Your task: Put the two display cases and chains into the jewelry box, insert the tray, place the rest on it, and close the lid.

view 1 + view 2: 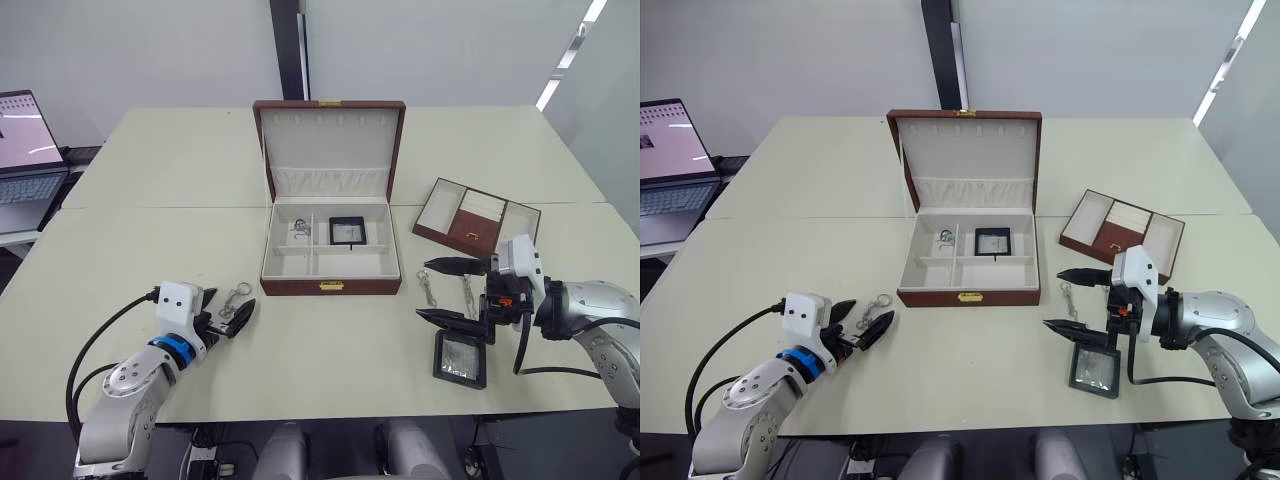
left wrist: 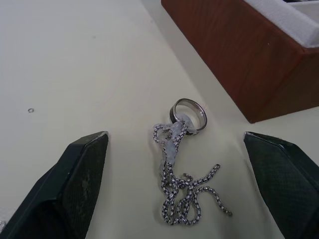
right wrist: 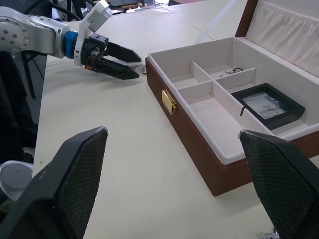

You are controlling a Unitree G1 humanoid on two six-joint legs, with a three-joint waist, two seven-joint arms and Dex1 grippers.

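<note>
The jewelry box (image 1: 330,286) stands open mid-table, its lid (image 1: 329,145) upright behind it. One display case (image 1: 347,231) lies in a back compartment, with a chain (image 1: 301,229) in the compartment to its left. My left gripper (image 1: 228,308) is open around a ringed chain (image 2: 182,169) on the table left of the box. My right gripper (image 1: 424,289) is open, pointing left over two chains (image 1: 467,295) right of the box. The second display case (image 1: 461,358) lies just below it. The tray (image 1: 478,216) sits at the back right.
A laptop (image 1: 25,150) stands on a neighbouring table at the far left. A seam (image 1: 160,208) runs across the table behind the box's middle. The front table edge is close to both grippers.
</note>
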